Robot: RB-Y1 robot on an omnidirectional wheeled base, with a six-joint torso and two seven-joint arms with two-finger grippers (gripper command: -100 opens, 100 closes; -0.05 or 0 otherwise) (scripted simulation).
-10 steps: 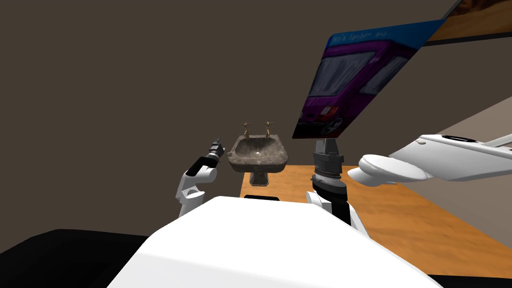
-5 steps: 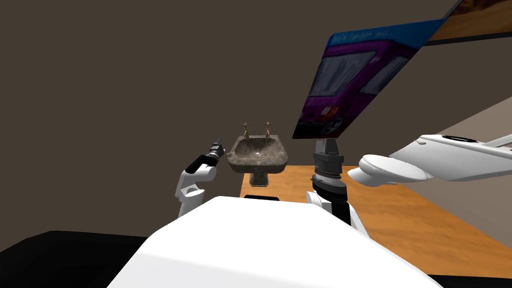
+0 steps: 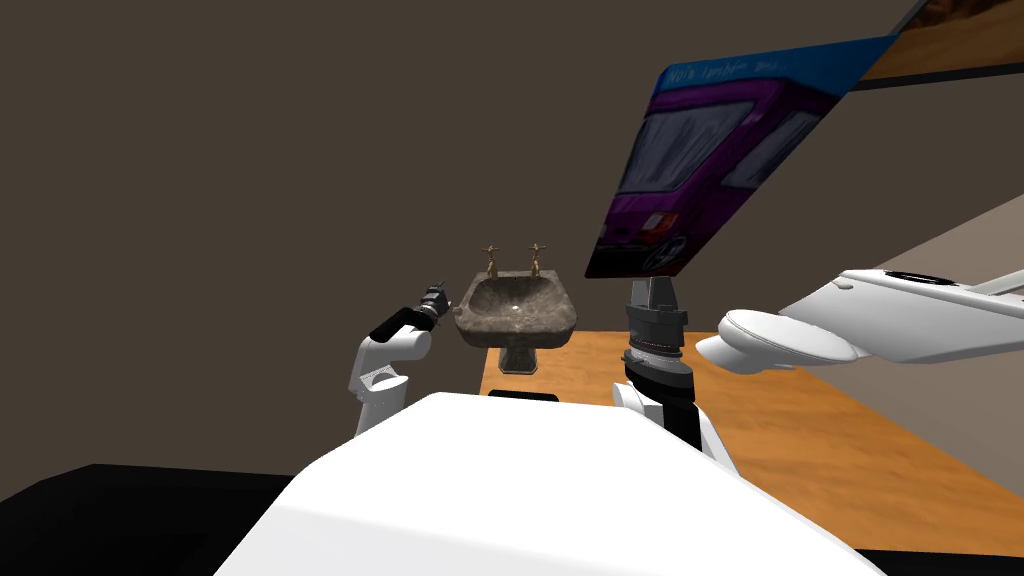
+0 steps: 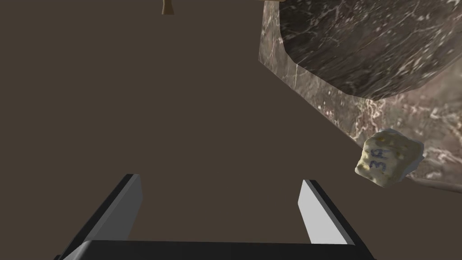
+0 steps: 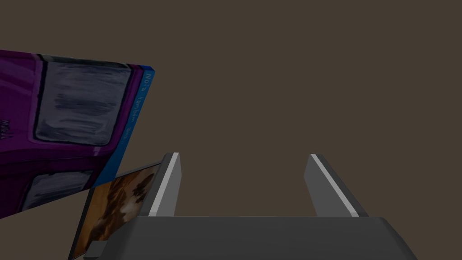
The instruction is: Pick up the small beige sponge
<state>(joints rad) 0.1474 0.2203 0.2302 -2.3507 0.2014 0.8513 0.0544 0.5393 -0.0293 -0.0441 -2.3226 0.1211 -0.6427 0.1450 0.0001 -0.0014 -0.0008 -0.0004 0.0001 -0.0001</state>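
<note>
Approach stage, grasp not yet made. Left end effector (image 4: 225,205) open beside dark marbled stone sink (image 4: 316,95); small lumpy beige sponge (image 4: 389,158) on its rim, outside the fingers. Right end effector (image 5: 243,185) open, empty.

The marbled sink (image 4: 361,49) and a brass tap (image 4: 167,7) run off the left wrist view's edge. Blue marks on the beige sponge (image 4: 389,157) are not legible for certain. In the head view the left gripper (image 3: 436,290) is too small to read. The purple poster (image 5: 58,126) is cropped; a framed picture (image 5: 119,198) lies partly behind the right gripper (image 5: 243,155).
</note>
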